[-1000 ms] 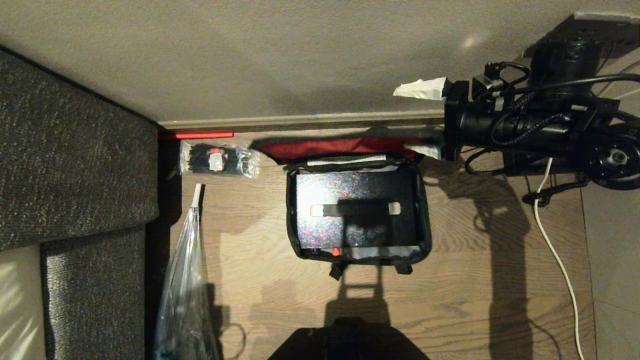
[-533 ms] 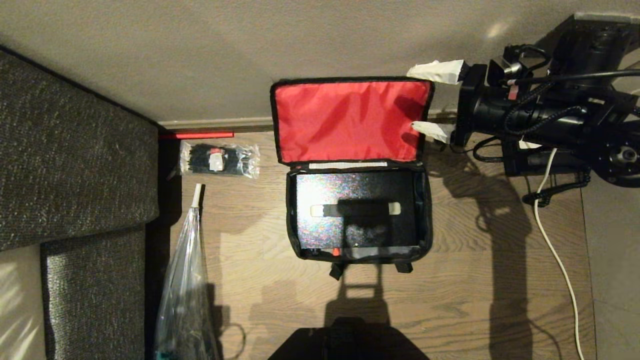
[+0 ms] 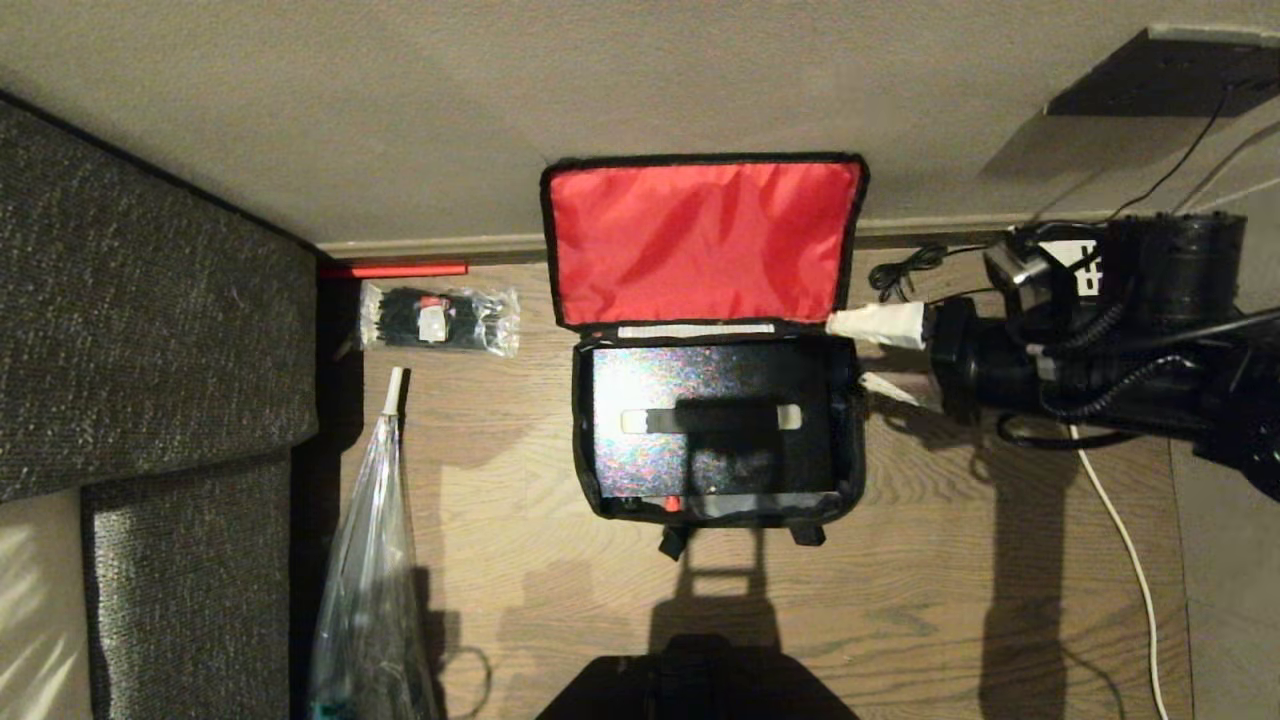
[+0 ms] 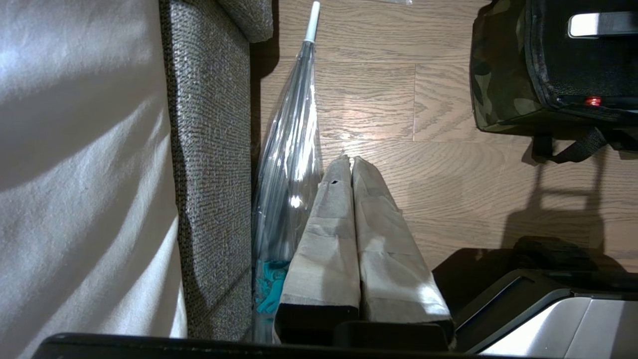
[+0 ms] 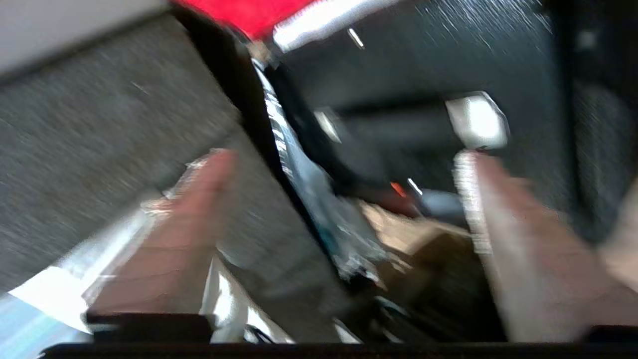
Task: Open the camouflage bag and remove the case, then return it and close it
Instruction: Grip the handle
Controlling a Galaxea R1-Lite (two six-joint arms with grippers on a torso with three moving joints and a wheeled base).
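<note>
Head view showed the right end effector (image 3: 868, 357) spread wide and empty beside the camouflage bag (image 3: 850, 440), its lid propped open exposing the case (image 3: 710, 400).

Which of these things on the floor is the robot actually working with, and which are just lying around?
In the job:
- camouflage bag, lid up against the wall
- case, lying inside it
- right gripper, open beside the bag

Just lying about:
- packet of black ties
- clear umbrella
- white cable
- grey sofa
</note>
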